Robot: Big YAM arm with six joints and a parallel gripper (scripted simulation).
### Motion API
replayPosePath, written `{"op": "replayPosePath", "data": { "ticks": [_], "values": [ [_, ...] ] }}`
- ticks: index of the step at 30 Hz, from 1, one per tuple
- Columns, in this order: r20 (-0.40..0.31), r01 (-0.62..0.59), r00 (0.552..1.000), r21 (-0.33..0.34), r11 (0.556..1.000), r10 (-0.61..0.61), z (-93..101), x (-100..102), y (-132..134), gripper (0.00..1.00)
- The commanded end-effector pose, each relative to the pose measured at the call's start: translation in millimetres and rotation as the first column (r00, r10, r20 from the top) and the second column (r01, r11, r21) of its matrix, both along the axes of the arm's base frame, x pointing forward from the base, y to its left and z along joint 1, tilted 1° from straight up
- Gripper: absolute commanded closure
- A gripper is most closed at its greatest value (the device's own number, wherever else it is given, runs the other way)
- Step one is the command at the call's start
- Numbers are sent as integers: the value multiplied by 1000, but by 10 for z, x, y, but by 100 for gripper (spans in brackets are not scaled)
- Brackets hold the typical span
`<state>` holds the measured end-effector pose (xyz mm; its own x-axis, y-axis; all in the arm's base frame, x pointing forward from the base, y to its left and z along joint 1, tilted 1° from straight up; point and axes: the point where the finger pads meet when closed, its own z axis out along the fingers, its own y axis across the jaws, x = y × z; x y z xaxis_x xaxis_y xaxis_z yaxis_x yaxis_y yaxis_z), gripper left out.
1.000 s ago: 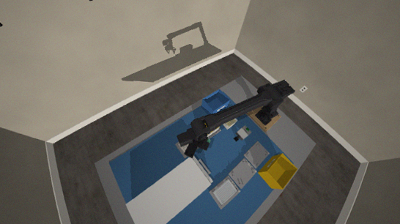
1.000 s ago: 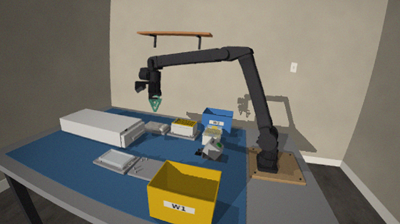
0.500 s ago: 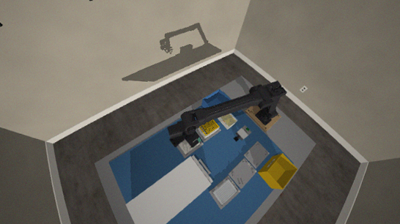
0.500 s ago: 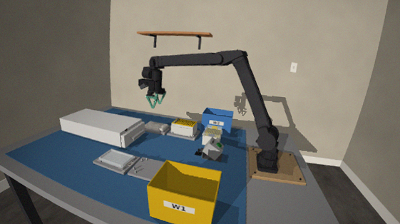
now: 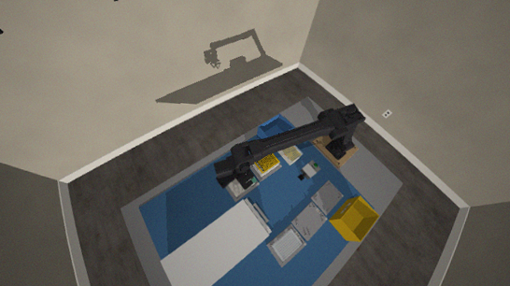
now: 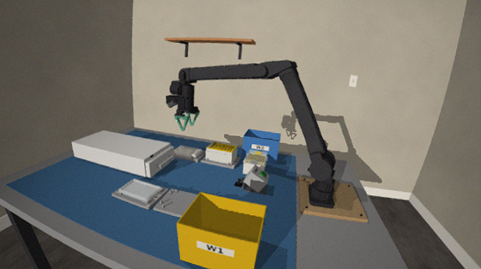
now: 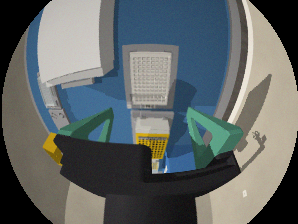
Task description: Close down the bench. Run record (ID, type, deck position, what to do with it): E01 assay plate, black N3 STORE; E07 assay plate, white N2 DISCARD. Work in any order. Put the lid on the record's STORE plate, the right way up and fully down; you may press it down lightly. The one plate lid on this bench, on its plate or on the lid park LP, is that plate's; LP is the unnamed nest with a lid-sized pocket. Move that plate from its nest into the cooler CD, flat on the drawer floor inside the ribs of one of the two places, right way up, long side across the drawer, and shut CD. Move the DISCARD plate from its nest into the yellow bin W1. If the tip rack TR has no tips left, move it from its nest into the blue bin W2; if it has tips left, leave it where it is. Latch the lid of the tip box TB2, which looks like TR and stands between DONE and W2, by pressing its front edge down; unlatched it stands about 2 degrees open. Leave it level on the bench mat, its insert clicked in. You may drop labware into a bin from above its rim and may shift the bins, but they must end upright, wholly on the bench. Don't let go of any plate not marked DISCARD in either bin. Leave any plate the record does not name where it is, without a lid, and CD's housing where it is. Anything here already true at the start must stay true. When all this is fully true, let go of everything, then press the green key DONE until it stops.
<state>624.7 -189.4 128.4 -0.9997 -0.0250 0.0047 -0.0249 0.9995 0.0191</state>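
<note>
My gripper [image 6: 186, 122] is open and empty, high above the back row of the bench; it also shows in the overhead view [image 5: 244, 180] and the wrist view [image 7: 152, 132]. Below it a grey nest holds a pale welled plate [image 7: 152, 82] [image 6: 189, 153]. A white plate [image 6: 141, 190] [image 5: 286, 246] lies in the front left nest. The two nests beside it [image 5: 309, 220] [image 5: 327, 197] are empty. No black plate shows in any nest. The tip rack [image 6: 221, 152] has yellow tips. The second tip box [image 6: 255, 161] stands between the green key [image 6: 257, 179] and the blue bin [image 6: 261, 142].
The white cooler [image 6: 120, 151] lies at the left, its drawer front facing the nests; I cannot tell whether it is fully shut. The yellow bin W1 [image 6: 220, 233] stands upright at the front. The arm's base [image 6: 326, 197] is at the right.
</note>
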Motion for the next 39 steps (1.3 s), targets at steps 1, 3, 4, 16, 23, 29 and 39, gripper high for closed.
{"op": "replayPosePath", "data": {
  "ticks": [1,3,4,16,23,29,39],
  "values": [
    [28,30,999,-10,1000,-29,62,37,-44,0],
    [20,29,999,-8,1000,-29,-17,38,-41,0],
    [16,29,999,-7,1000,-29,-56,38,-40,0],
    [16,28,999,-7,1000,-28,-192,44,-33,0],
    [11,27,1000,-5,1000,-27,-310,39,-24,0],
    [17,26,1000,-7,1000,-26,-356,48,-20,0],
    [11,25,1000,-5,1000,-25,-497,41,-9,0]
  ]
}}
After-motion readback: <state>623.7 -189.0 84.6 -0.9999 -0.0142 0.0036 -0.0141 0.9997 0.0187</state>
